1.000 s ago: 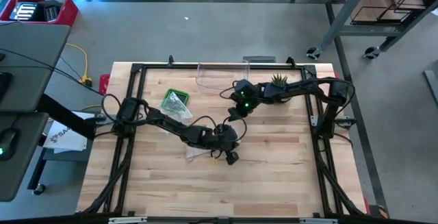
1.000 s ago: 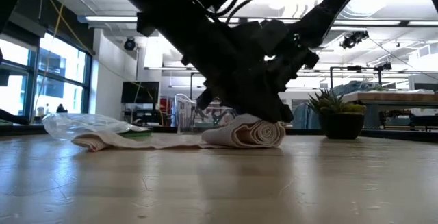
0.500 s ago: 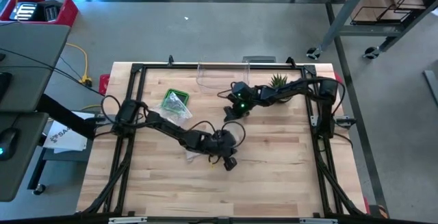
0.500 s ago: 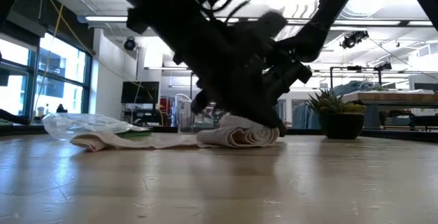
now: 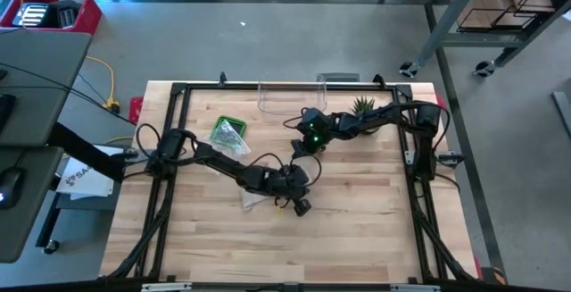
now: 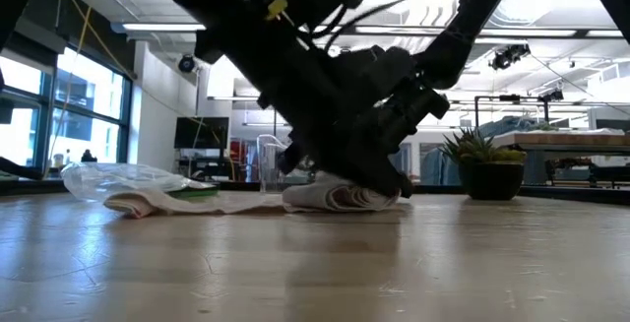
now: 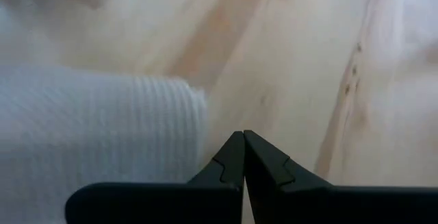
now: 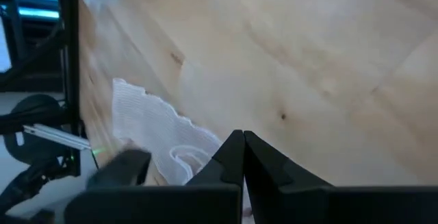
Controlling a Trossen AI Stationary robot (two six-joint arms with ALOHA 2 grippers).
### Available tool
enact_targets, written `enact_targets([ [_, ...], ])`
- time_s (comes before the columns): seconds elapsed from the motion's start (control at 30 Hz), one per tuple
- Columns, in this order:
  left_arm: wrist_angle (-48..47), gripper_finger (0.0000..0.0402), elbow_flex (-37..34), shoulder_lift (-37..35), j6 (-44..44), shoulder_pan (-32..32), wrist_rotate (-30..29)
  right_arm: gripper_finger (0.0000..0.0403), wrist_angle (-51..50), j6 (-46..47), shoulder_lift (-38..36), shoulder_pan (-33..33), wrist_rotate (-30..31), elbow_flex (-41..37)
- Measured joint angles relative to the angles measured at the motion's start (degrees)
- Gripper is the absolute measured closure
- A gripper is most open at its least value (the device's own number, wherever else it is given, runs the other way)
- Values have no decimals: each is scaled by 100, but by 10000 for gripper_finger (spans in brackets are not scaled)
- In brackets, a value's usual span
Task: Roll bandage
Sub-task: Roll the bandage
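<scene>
1. Partly rolled white woven bandage lying on the light wooden tabletop near its middle, loose tail stretching away flat from the roll.
2. Left gripper pressed down at the bandage roll, fingers closed tip to tip with nothing between them; in the left wrist view, closed tips just beside the bandage's ribbed edge.
3. Right gripper above the tabletop, right by the bandage roll, fingers closed and empty.
4. Clear crumpled plastic bag on a green square tray off the tail end of the bandage, apart from it.
5. Small green potted plant and clear plastic container well beyond the bandage, near the far table edge.
6. Bare wood open on the near side of the bandage, up to the black frame rails along the table's sides.
7. No readable writing on the bandage or bag.
</scene>
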Motion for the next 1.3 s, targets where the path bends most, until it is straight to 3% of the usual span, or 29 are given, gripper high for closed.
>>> enact_targets([
  [0.47, -400, 401, -10, -12, -591, -116, 50, 403, -564, 26, 0, 512, -8, 0],
  [0.8, -174, 401, -3, -79, -114, -158, 312, 403, -701, 121, -159, 809, -10, -13],
  [1.03, -306, 401, -26, -78, -132, -161, 474, 403, -875, 40, -434, 583, 234, 15],
  [1.3, -250, 401, -16, -116, 312, -165, 520, 403, -1227, 64, -420, 494, 1138, 4],
])
